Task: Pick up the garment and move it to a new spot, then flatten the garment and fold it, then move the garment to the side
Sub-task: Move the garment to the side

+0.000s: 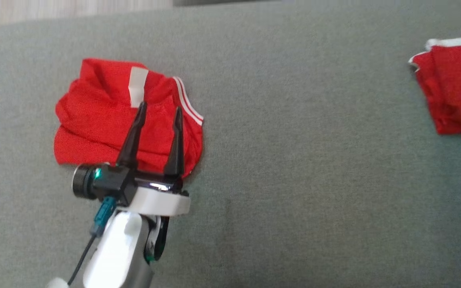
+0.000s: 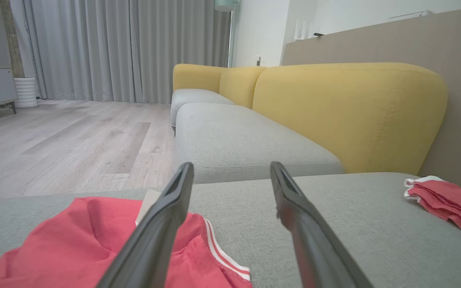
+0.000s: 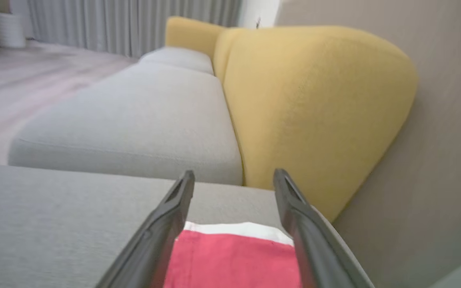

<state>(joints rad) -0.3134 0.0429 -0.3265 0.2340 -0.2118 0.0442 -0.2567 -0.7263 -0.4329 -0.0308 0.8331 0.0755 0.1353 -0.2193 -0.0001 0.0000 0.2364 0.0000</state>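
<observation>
A crumpled red garment (image 1: pixel 106 116) with white stripes and a white label lies on the left of the grey cushion (image 1: pixel 294 160). My left gripper (image 1: pixel 160 108) hangs over its right part, open, with nothing between the fingers. In the left wrist view the left gripper (image 2: pixel 231 168) stands open, with the crumpled red garment (image 2: pixel 74 244) below and to the left of its fingers. A second red garment (image 1: pixel 454 92) with white trim lies folded at the cushion's far right. My right gripper (image 3: pixel 234 174) is open just above the second red garment (image 3: pixel 234 256).
The grey cushion's far edge (image 1: pixel 74 20) borders a pale wood floor (image 2: pixel 54 140). A sofa seat (image 2: pixel 234 140) with a yellow backrest (image 2: pixel 354 112) stands beyond, against a beige panel (image 3: pixel 446 140). Grey curtains (image 2: pixel 114 48) hang at the back.
</observation>
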